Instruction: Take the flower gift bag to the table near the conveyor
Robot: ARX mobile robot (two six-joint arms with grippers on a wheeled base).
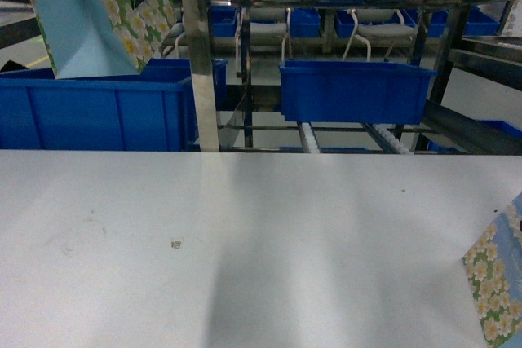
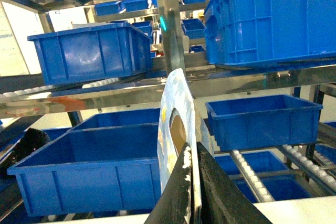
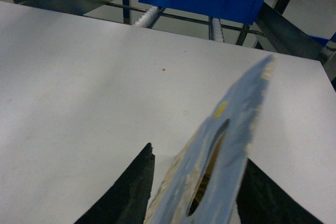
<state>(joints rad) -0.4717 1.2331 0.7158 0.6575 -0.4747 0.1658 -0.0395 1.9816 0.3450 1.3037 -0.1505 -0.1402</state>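
- The desk had a plain white flat top and filled the lower half of the head view.
- A small dark speck lay on it left of the middle, beside a faint smudge.
- A flower gift bag showed at the desk's right edge; whether it touched the top could not be told.
- Behind the desk's far edge stood the conveyor, its white rollers carrying blue bins.

Table: smooth, matt white top with faint scuffs. Conveyor: polished steel frame, reflective; small white plastic rollers. Bins: blue moulded plastic, slightly glossy. Gift bag, upper left: smooth printed paper, light sheen. Gripper fingers: matt black.
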